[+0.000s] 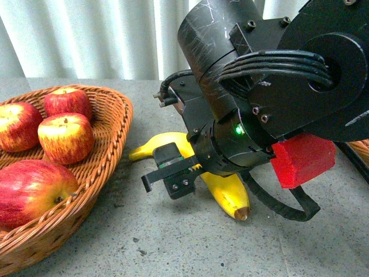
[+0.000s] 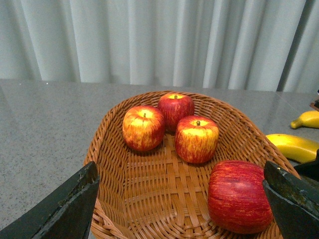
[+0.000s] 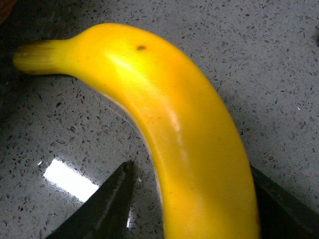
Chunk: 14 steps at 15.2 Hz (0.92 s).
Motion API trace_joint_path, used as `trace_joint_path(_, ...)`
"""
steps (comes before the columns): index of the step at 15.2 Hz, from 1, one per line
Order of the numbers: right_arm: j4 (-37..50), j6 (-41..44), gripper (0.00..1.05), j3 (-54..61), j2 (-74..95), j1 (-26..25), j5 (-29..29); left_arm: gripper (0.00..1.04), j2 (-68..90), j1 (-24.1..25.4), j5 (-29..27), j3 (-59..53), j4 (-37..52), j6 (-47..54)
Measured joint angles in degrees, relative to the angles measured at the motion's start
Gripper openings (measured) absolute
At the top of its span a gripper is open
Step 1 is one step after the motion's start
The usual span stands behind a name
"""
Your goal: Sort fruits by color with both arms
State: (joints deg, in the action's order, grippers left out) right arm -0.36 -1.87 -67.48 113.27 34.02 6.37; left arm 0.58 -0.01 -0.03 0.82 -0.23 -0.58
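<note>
The right end effector (image 3: 192, 169) is down at the desk (image 1: 202, 248) and open, with one jaw on each side of the thick middle of the banana (image 1: 229, 195). In the right wrist view a sliver of speckled desk shows between one jaw and the yellow skin. On the other side I cannot tell whether the jaw touches. In the front view the banana lies flat, its long axis running from about 10 o'clock, where the stem end points at the basket (image 1: 109, 144), to about 4 o'clock, where the brown tip points back toward the robot. The jaws cross that axis roughly squarely, so closing should pinch the width and not the length, as I judge it. The right arm is plainly the nearer one for this fruit. At 9 o'clock from the banana, the basket holds four apples (image 2: 197, 139), all red streaked with yellow and resting on the weave, one lying on its side nearest the robot. The left end effector (image 2: 180, 167) hangs over the near end of that basket with its jaws wide apart and nothing between them. From its camera, yellow fruit shows in two patches just past the basket's rim, and I cannot tell whether that is one banana or two. Further off, at the 3 o'clock edge of the front view, a sliver of a second basket (image 1: 362, 149) peeks out behind the right arm. That is probably where the yellow fruit belongs. A pale curtain (image 1: 86, 34) closes the back.
</note>
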Motion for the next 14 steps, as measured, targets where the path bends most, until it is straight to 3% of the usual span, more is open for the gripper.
trace_joint_path(2, 0.2, 0.0, 0.41, 0.1, -0.2, -1.2, -0.2, 0.98, 0.0, 0.0, 0.0, 0.0, 0.0, 0.0)
trace_joint_path(3, 0.5, 0.0, 0.37, 0.0, -1.0, -2.3, -0.2, 0.98, 0.0, 0.0, 0.0, 0.0, 0.0, 0.0)
trace_joint_path(9, 3.8, -0.5, 0.36, -3.2, -14.9, -13.5, -3.7, 0.98, 0.0, 0.0, 0.0, 0.0, 0.0, 0.0)
trace_joint_path(12, 9.3, 2.1, 0.36, 4.6, -24.8, -24.1, -7.8, 0.98, 0.0, 0.0, 0.0, 0.0, 0.0, 0.0)
trace_joint_path(14, 13.4, 8.3, 0.36, 12.1, -29.6, -31.3, -9.2, 0.98, 0.0, 0.0, 0.0, 0.0, 0.0, 0.0)
